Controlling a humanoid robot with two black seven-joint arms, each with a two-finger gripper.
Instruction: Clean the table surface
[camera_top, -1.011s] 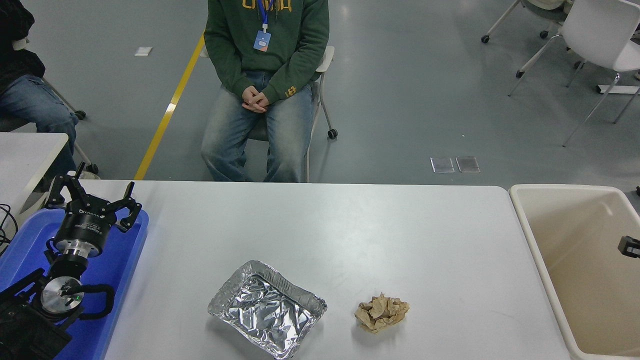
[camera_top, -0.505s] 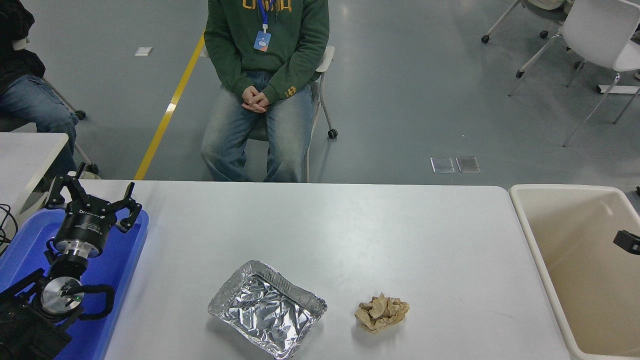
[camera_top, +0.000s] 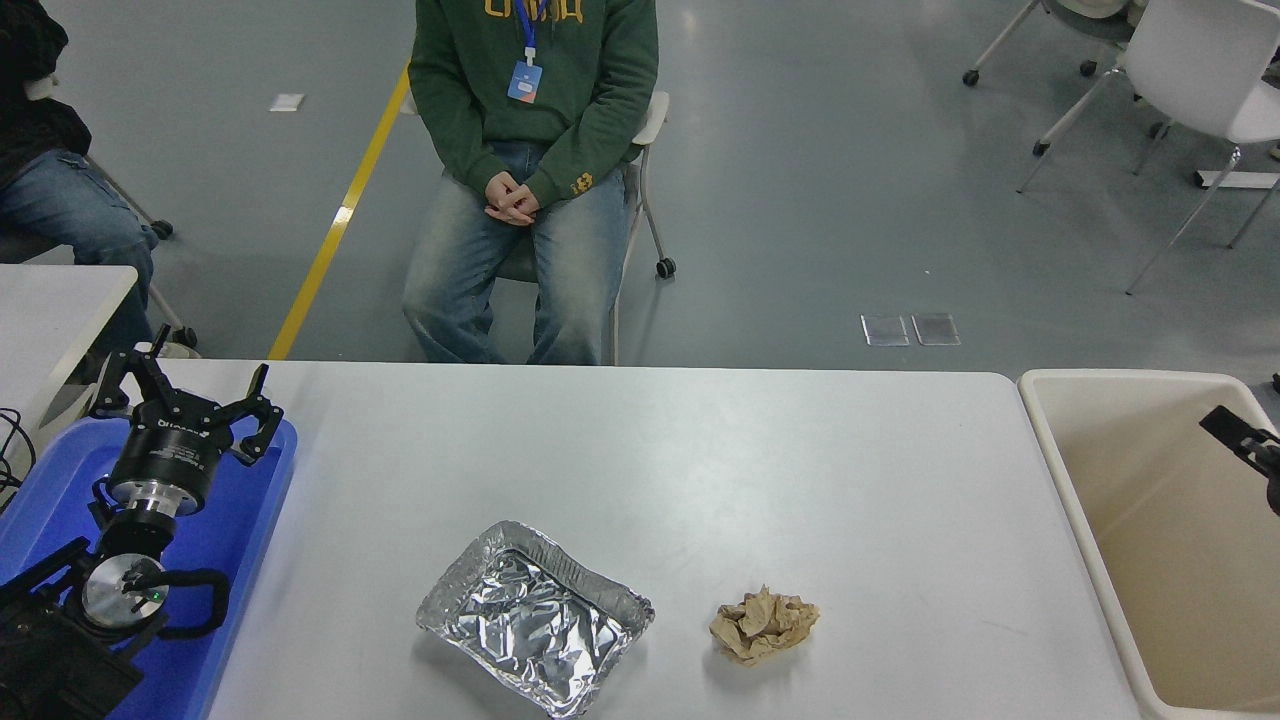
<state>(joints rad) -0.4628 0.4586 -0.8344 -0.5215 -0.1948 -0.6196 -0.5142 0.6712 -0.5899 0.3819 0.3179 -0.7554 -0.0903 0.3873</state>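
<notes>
The table surface (camera_top: 700, 460) is a wide white-grey top filling the lower picture. On its near part lie a crumpled silver foil tray (camera_top: 535, 617) and, to its right, a ball of crumpled brown paper (camera_top: 763, 624). My left gripper (camera_top: 185, 385) is parked at the lower left over a blue tray, fingers spread open and holding nothing. At the right edge only a black tip of my right gripper (camera_top: 1240, 440) shows, hanging over the beige bin, far from both pieces of litter; its fingers are cut off by the frame.
A beige bin (camera_top: 1070, 470) stands against the table's right end. The blue tray (camera_top: 240, 560) sits at the left end. A person in a green hoodie (camera_top: 530, 90) sits beyond the far edge, hands clasped. A smaller white table (camera_top: 50, 310) is at the left.
The right gripper's tip has crept up and leftward into view over the bin. The left arm, foil tray and paper ball have not moved.
</notes>
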